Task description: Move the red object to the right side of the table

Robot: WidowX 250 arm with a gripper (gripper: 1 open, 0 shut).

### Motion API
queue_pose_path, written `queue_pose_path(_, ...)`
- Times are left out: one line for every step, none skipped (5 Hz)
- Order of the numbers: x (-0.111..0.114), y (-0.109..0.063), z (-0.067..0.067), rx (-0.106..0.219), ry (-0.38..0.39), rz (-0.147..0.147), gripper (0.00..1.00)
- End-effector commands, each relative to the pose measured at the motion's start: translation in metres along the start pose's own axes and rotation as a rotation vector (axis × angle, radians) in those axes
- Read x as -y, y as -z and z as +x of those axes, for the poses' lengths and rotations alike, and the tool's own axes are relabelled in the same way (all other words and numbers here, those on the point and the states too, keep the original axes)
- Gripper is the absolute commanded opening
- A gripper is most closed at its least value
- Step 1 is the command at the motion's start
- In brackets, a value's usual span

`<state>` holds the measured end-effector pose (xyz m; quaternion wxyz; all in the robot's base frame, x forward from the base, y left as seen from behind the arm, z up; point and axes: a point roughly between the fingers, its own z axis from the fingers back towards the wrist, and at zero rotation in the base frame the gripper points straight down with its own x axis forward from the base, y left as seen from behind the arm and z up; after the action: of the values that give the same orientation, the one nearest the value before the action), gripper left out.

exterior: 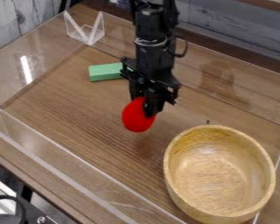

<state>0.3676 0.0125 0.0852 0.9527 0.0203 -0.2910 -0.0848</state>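
Note:
The red object (136, 116) is a small rounded red toy near the middle of the table (73, 109). It hangs between the black fingers of my gripper (147, 107), which is shut on its upper right side. The toy looks lifted slightly off the wood. The arm comes down steeply from the top of the view. No green top of the toy shows here.
A green rectangular block (105, 73) lies just behind and left of the gripper. A round light wooden bowl (220, 171) fills the front right corner. Clear acrylic walls (25, 70) edge the table, with a clear stand (84, 29) at the back left.

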Motion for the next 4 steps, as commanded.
queue_pose_path(-0.008,-0.017,0.013,0.080,-0.021,0.029,0.00)
queue_pose_path(-0.008,-0.020,0.014,0.106,-0.031,0.034,0.00)
queue_pose_path(0.001,-0.026,0.021,0.130,-0.040,0.023,0.00)
queue_pose_path(0.013,-0.033,0.027,0.155,-0.053,0.010,0.00)
